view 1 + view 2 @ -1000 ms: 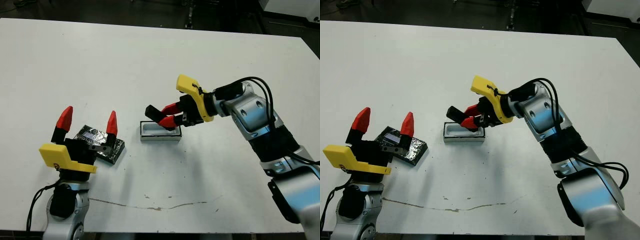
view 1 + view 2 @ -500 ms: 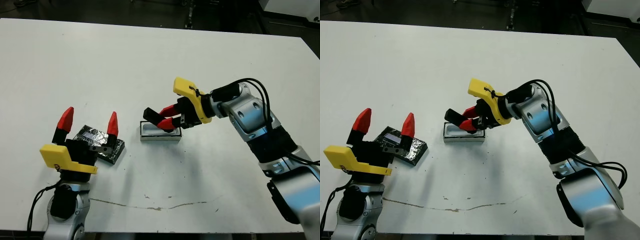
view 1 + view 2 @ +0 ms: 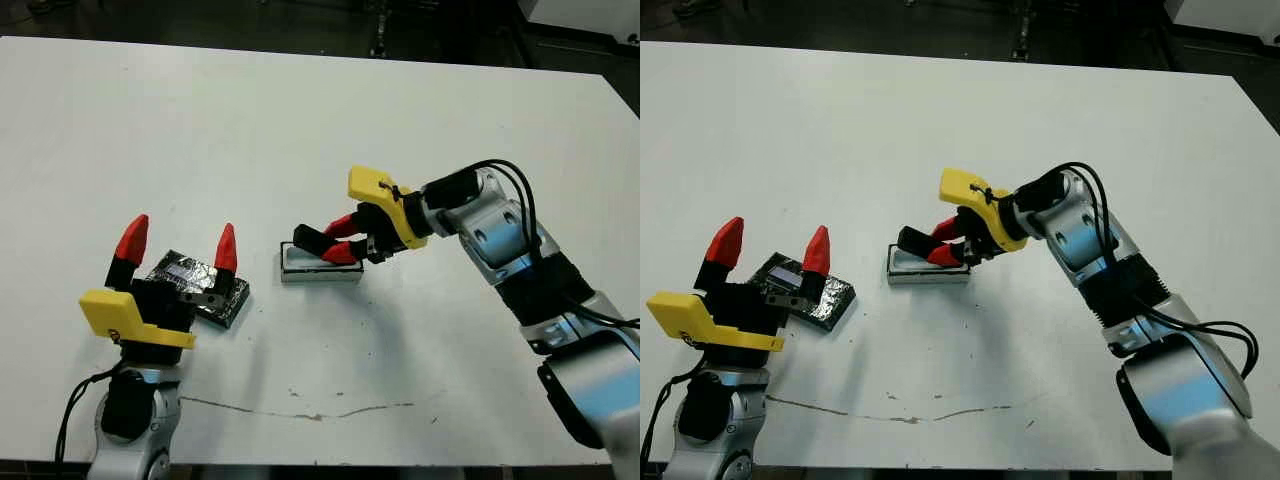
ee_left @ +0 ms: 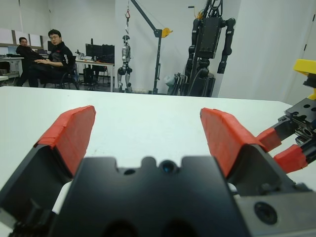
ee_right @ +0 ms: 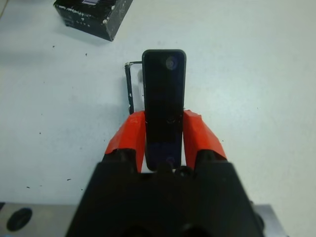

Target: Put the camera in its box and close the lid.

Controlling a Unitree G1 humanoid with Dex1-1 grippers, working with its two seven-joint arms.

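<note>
the camera [image 5: 164,103], a narrow black bar with a glossy dark face, is held in the right tool [image 3: 334,246], clamped between the two red fingers [image 5: 127,138] on its long sides near one end. its free end projects beyond the fingertips toward the robot's left. in the head views the bar is seen tilted, with the free end low over the left part of the box [image 3: 320,269]; whether it touches the box cannot be told. in the right wrist view the thin dark edge of the box is seen just beside and under the camera's far end.

the box, a shallow tray with pale inside and pale outer sides with a dark rim, is placed near the middle of the white tabletop [image 3: 300,130], long side running left to right. it is not covered.

the lid [image 3: 824,299], black and speckled with a pale strip on top, is lying flat on the tabletop to the left of the box, apart from it. it is partly hidden behind the left tool [image 3: 178,246].

the left tool is held with its red fingertips pointing up and spread wide apart; nothing is gripped between them. it is positioned above the near edge of the lid.

two seated people [image 4: 47,52] are seen beyond the tabletop in the left wrist view.
</note>
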